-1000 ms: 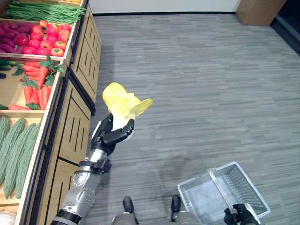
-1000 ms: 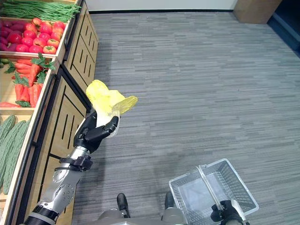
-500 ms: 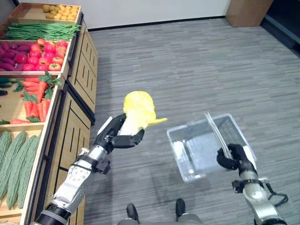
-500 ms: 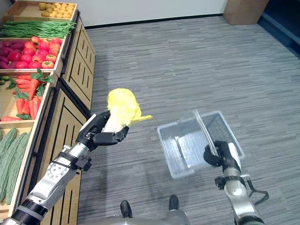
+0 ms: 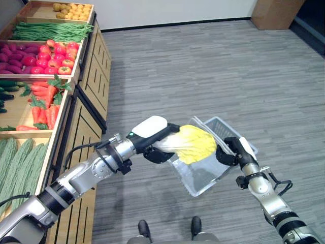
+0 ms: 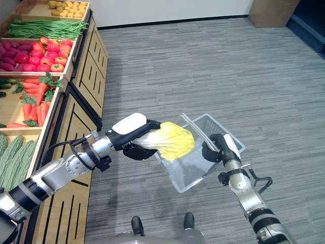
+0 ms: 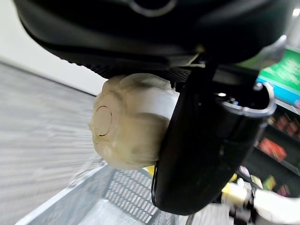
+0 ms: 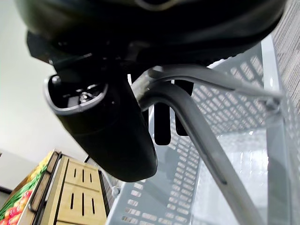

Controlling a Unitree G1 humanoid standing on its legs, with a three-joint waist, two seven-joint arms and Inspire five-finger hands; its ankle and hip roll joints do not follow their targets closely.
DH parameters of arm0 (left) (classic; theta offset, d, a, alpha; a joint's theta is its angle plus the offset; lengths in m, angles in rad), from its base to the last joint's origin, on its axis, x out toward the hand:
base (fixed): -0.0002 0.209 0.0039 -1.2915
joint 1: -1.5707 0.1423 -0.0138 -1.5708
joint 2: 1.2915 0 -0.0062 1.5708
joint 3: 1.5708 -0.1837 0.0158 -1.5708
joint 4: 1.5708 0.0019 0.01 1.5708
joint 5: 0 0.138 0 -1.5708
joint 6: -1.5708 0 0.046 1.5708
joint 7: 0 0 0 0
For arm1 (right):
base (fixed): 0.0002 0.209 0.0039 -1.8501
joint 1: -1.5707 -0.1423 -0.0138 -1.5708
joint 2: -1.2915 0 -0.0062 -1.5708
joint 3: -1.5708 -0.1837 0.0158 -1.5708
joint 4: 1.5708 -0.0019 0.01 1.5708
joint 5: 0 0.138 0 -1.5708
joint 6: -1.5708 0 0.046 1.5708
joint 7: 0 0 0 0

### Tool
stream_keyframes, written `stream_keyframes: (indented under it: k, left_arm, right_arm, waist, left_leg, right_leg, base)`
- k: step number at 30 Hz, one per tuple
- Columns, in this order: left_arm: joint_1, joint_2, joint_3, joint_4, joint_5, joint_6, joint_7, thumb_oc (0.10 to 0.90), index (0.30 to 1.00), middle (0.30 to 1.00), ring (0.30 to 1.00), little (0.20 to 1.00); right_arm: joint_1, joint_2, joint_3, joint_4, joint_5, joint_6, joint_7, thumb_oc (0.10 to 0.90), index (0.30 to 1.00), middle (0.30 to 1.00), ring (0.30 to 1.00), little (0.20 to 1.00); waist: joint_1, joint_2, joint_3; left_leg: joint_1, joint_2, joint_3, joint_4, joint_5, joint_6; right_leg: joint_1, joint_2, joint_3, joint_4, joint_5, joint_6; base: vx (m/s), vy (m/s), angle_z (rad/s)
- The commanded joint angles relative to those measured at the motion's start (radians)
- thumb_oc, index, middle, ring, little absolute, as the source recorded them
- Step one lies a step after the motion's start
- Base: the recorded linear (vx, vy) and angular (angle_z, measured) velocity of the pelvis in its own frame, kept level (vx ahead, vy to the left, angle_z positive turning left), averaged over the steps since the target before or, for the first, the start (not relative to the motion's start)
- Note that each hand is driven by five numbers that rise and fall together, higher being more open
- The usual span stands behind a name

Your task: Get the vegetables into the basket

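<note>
Your left hand (image 5: 152, 138) curls round a yellow napa cabbage (image 5: 195, 144), poised over the grey plastic basket (image 6: 190, 170). Your right hand (image 5: 231, 150) grips the basket's handle (image 8: 197, 126). Next: lower, then release.

- A shop's produce section, a grocery or supermarket.
- A tiered wooden display stand (image 5: 86, 96) holds open bins of potatoes (image 5: 71, 8), green beans (image 5: 51, 31), tomatoes (image 5: 57, 51), carrots (image 5: 41, 99), cucumbers (image 5: 7, 94) and bitter gourds (image 5: 20, 162).
- Grey plank flooring (image 5: 213, 66) forms an aisle.
- A plastic shopping basket (image 6: 226, 136).
</note>
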Motion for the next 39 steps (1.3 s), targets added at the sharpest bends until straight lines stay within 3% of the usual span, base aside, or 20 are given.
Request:
stream_keyframes:
  k: [1, 10, 13, 24, 25, 26, 27, 32, 39]
  left_arm:
    - [-0.094, -0.029, 0.028, -0.01, 0.068, -0.083, 0.107, 0.4, 0.3, 0.3, 0.3, 0.3]
    - [-0.121, -0.077, -0.062, 0.125, 0.24, -0.068, 0.155, 0.4, 0.3, 0.3, 0.3, 0.3]
    - [-0.162, -0.101, -0.112, 0.204, 0.364, -0.045, 0.202, 0.4, 0.3, 0.3, 0.3, 0.3]
    - [-0.168, -0.234, -0.095, 0.446, 0.538, 0.069, 0.309, 0.4, 0.3, 0.3, 0.3, 0.3]
    - [-0.164, -0.243, -0.091, 0.463, 0.553, 0.085, 0.318, 0.514, 0.459, 0.459, 0.459, 0.459]
    - [-0.162, -0.252, -0.086, 0.479, 0.569, 0.101, 0.325, 0.839, 0.915, 0.915, 0.915, 0.915]
    - [-0.159, -0.263, -0.087, 0.502, 0.591, 0.111, 0.333, 0.9, 1.0, 1.0, 1.0, 1.0]
    - [-0.159, -0.281, -0.098, 0.545, 0.641, 0.135, 0.321, 0.9, 1.0, 1.0, 1.0, 1.0]
    - [-0.122, -0.26, -0.084, 0.523, 0.639, 0.121, 0.294, 0.9, 1.0, 1.0, 1.0, 1.0]
  right_arm:
    - [-0.163, -0.042, -0.052, -0.177, 0.063, -0.153, -0.045, 0.4, 0.3, 0.3, 0.3, 0.3]
    - [-0.144, -0.013, -0.002, -0.327, 0.147, -0.182, 0.022, 0.4, 0.3, 0.3, 0.3, 0.3]
    - [-0.127, -0.01, 0.024, -0.372, 0.174, -0.192, 0.052, 0.4, 0.3, 0.3, 0.3, 0.3]
    - [-0.031, -0.013, 0.096, -0.533, 0.265, -0.191, 0.161, 0.4, 0.3, 0.3, 0.3, 0.3]
    - [-0.021, -0.012, 0.099, -0.546, 0.274, -0.19, 0.167, 0.4, 0.3, 0.3, 0.3, 0.3]
    - [-0.011, -0.009, 0.099, -0.555, 0.278, -0.191, 0.169, 0.4, 0.3, 0.3, 0.3, 0.3]
    - [-0.004, -0.011, 0.1, -0.564, 0.281, -0.189, 0.173, 0.4, 0.3, 0.3, 0.3, 0.3]
    - [0.013, -0.019, 0.087, -0.581, 0.282, -0.184, 0.174, 0.4, 0.3, 0.3, 0.3, 0.3]
    - [0.029, -0.013, 0.041, -0.552, 0.264, -0.179, 0.144, 0.4, 0.3, 0.3, 0.3, 0.3]
  waist:
    - [0.0, -0.052, -0.058]
    - [-0.017, -0.055, -0.065]
    - [-0.023, -0.056, -0.068]
    - [-0.047, -0.062, -0.071]
    - [-0.048, -0.062, -0.07]
    - [-0.049, -0.063, -0.069]
    - [-0.05, -0.064, -0.069]
    - [-0.05, -0.064, -0.066]
    - [-0.044, -0.065, -0.066]
  left_leg:
    - [0.018, 0.022, -0.027, 0.0, -0.026, -0.058]
    - [0.028, 0.027, -0.011, 0.0, -0.028, -0.06]
    - [0.031, 0.028, -0.007, 0.0, -0.029, -0.061]
    - [0.031, 0.029, 0.004, 0.0, -0.029, -0.063]
    - [0.031, 0.03, 0.004, 0.0, -0.028, -0.063]
    - [0.03, 0.03, 0.004, 0.0, -0.028, -0.063]
    - [0.03, 0.03, 0.005, 0.0, -0.028, -0.063]
    - [0.026, 0.031, 0.007, 0.0, -0.027, -0.063]
    - [0.028, 0.034, 0.005, 0.0, -0.027, -0.063]
  right_leg:
    - [-0.027, -0.075, 0.025, -0.001, 0.049, 0.076]
    - [-0.027, -0.071, 0.035, -0.001, 0.048, 0.078]
    - [-0.026, -0.07, 0.037, -0.001, 0.046, 0.079]
    - [-0.028, -0.069, 0.044, -0.001, 0.046, 0.077]
    - [-0.028, -0.07, 0.045, -0.001, 0.046, 0.077]
    - [-0.029, -0.07, 0.044, -0.001, 0.046, 0.077]
    - [-0.03, -0.07, 0.044, -0.001, 0.046, 0.078]
    - [-0.034, -0.071, 0.046, -0.001, 0.048, 0.078]
    - [-0.032, -0.07, 0.045, -0.001, 0.045, 0.075]
  base:
    - [0.0, 0.0, 0.0]
    - [0.0, 0.0, -0.03]
    - [0.0, 0.006, -0.07]
    - [0.0, 0.0, 0.0]
    - [0.0, 0.0, 0.0]
    - [0.0, 0.0, 0.0]
    - [0.0, 0.0, 0.0]
    - [0.0, 0.0, 0.0]
    - [0.0, 0.0, 0.0]
